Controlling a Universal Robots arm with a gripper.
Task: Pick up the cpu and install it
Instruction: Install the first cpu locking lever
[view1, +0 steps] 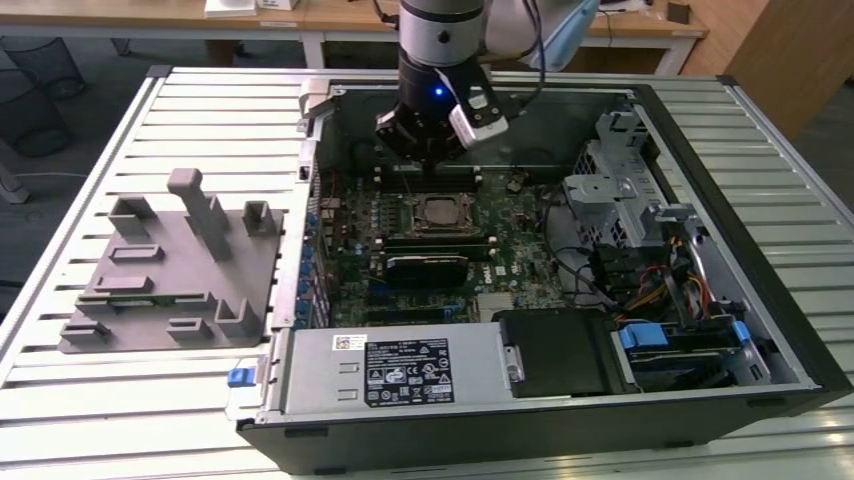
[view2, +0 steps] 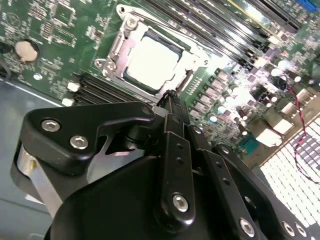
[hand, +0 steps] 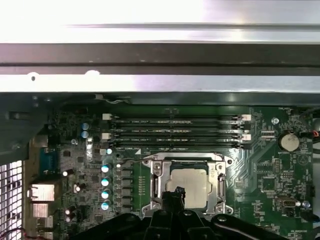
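The cpu (hand: 189, 180), a pale silver square, lies flat inside the metal socket frame (hand: 156, 172) on the green motherboard. It also shows in the second wrist view, cpu (view2: 150, 60), and in the exterior view, cpu (view1: 438, 213). My gripper (hand: 173, 193) hovers above the socket's edge, its fingers drawn together with nothing between them. The second wrist view has the gripper (view2: 170, 98) just off the socket's rim. In the exterior view the gripper (view1: 424, 152) hangs over the board behind the socket, inside the open computer case.
A grey plastic tray (view1: 160, 290) with upright blocks stands on the slatted table at the exterior view's left. Inside the case are memory slots (hand: 175, 131), a power supply (view1: 387, 370), a drive cage (view1: 621, 190) and cables (view1: 654, 275). The case walls (view1: 787, 260) enclose the board.
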